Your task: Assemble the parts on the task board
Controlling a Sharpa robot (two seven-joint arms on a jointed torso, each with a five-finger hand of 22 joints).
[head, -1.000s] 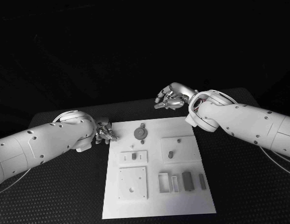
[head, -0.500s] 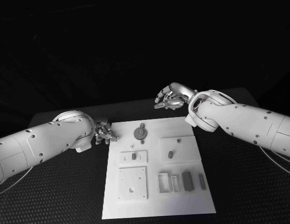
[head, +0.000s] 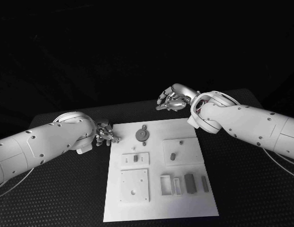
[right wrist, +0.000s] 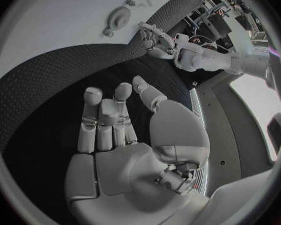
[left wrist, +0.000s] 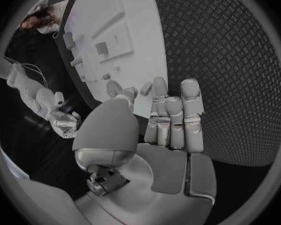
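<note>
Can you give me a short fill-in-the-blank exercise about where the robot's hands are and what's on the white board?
1. The left hand hovers beside the task board's ____ edge.
2. Both hands, including the right hand, hold ____.
3. The round gear-like part lies on the board's ____ end, away from the robot.
4. The table under the board is ____ in colour.

Missing words: left; nothing; far; black

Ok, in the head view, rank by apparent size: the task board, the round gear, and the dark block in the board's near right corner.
1. Task board, largest by far.
2. Dark block.
3. Round gear.
The gear lies farther from the camera than the block and looks only slightly smaller, so ranks 2 and 3 are unsure.
</note>
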